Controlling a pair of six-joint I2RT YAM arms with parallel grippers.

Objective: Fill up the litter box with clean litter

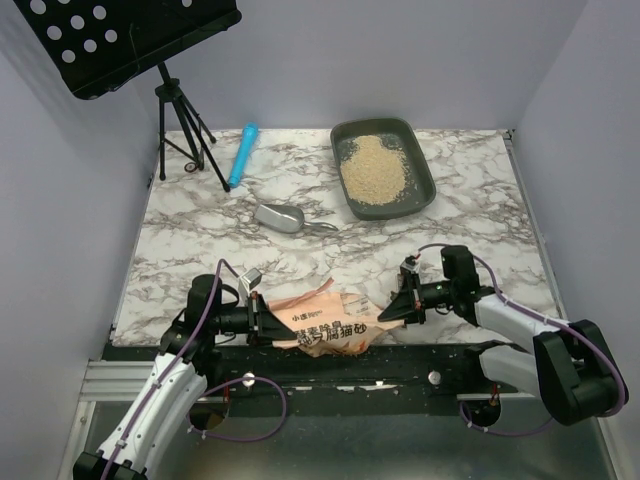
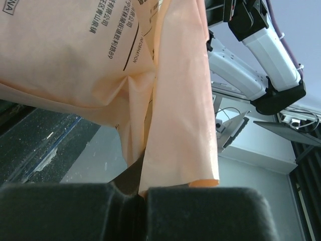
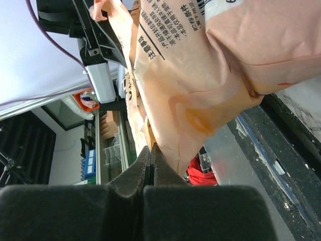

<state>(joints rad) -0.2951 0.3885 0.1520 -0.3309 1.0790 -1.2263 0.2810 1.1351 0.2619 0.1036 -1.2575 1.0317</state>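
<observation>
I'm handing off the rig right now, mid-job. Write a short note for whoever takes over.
Left gripper: shut on one end of the orange bag.
Right gripper: shut on the other end.
The bag is held between them at the near edge of the table, well short of the litter box, which sits far centre-right.
Done: a pile of clean litter lies in the box.
Left: probably pour more if the bag holds any, then set it down; the pile is not levelled. The silver scoop lies mid-table, untouched.

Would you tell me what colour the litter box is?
The litter box is dark grey-green; top external view.
</observation>
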